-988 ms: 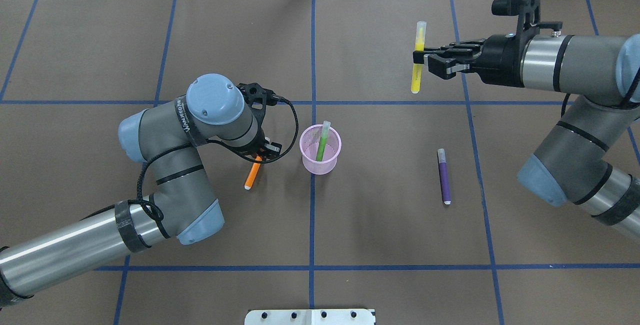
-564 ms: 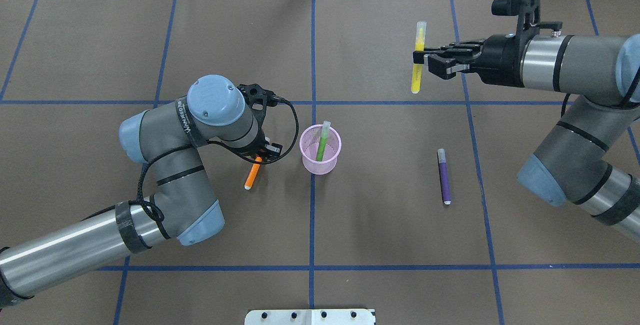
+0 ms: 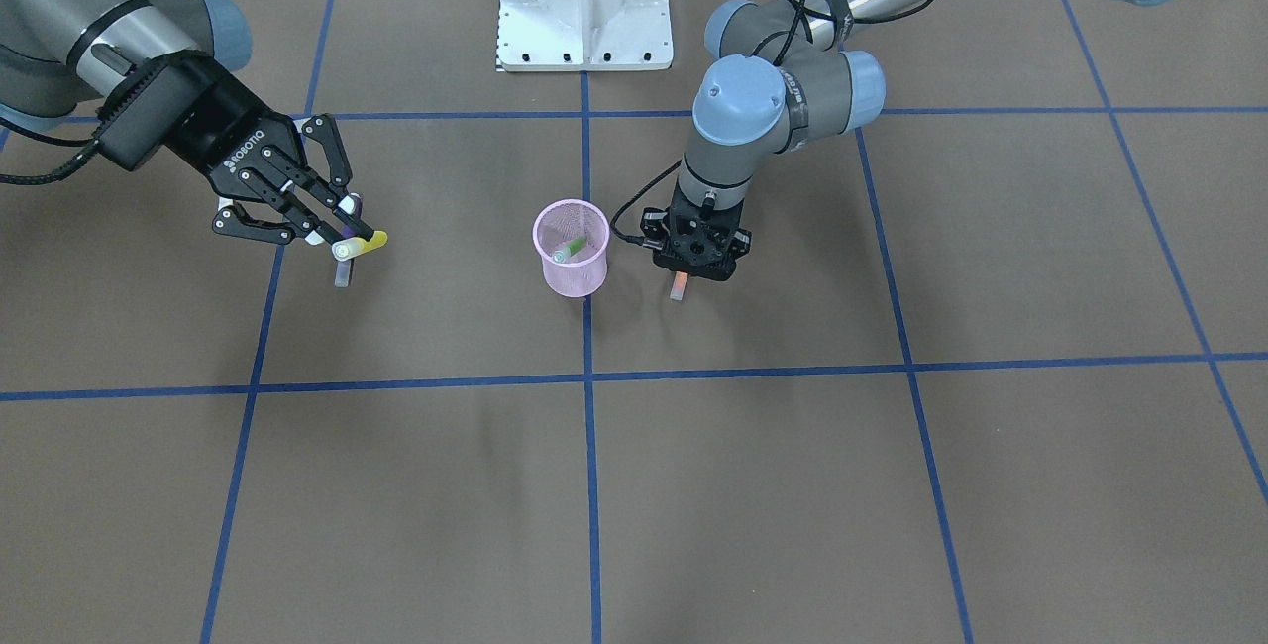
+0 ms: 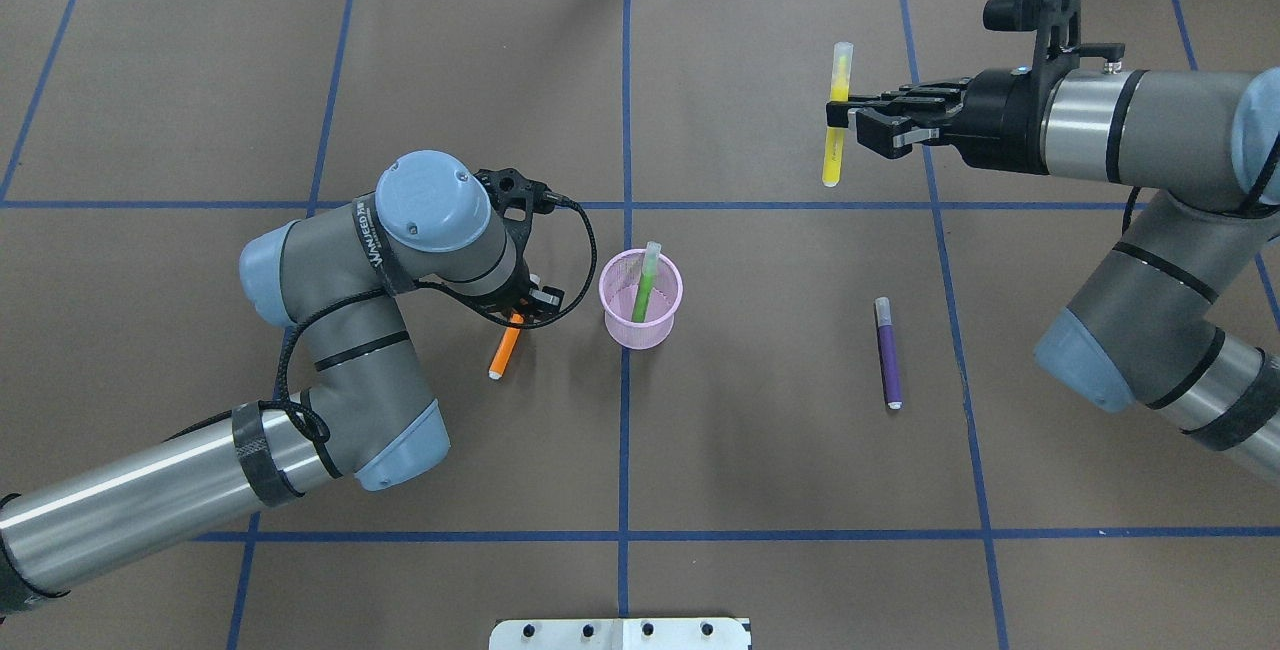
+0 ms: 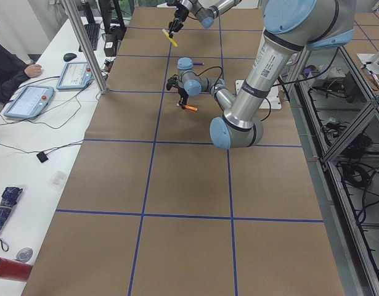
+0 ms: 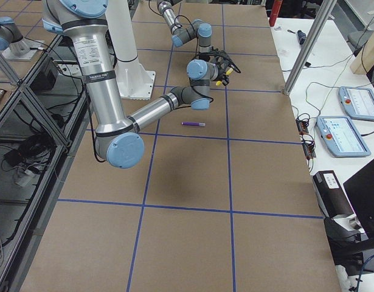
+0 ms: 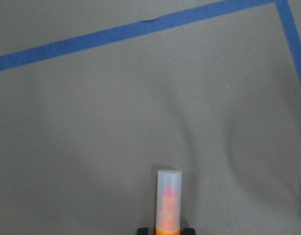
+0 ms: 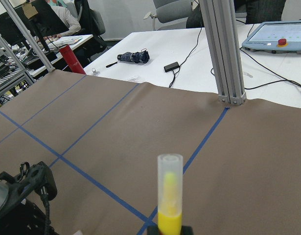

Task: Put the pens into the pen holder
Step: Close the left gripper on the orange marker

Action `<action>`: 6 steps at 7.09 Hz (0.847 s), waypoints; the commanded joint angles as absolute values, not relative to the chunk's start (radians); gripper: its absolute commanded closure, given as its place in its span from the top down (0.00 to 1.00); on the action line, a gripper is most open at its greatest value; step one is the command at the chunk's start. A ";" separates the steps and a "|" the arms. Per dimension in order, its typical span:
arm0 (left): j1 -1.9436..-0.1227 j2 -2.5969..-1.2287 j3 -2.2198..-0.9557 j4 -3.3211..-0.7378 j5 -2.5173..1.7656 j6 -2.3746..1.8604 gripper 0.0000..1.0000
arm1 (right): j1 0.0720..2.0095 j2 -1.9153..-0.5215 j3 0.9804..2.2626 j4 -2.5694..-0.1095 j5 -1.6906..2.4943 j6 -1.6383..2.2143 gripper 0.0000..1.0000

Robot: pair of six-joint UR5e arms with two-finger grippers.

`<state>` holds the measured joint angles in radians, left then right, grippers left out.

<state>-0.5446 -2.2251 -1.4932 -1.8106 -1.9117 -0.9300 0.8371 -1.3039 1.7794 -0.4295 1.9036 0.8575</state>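
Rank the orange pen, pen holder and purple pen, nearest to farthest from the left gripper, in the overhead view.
1. The orange pen, between the left gripper's open fingers.
2. The pen holder, just right of it.
3. The purple pen, lying far right.

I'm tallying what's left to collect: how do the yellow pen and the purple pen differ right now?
The yellow pen is clamped in the right gripper, clear of the table; the purple pen lies flat on the table, untouched. The yellow pen is farther from the robot than the purple pen. Both are outside the pen holder, caps pointing away from the robot.
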 commanded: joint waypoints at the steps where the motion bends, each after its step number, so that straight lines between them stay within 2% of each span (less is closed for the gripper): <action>1: -0.545 -2.229 -1.494 -1.807 -1.913 -0.939 0.00 | 0.838 -1.304 1.779 -0.430 1.904 0.856 0.00; 4: -0.577 -2.224 -1.557 -1.799 -1.914 -0.934 0.00 | 0.838 -1.296 1.782 -0.430 1.904 0.857 0.00; 6: -0.687 -2.220 -1.612 -1.802 -1.978 -0.887 0.00 | 0.827 -1.260 1.779 -0.431 1.902 0.864 0.00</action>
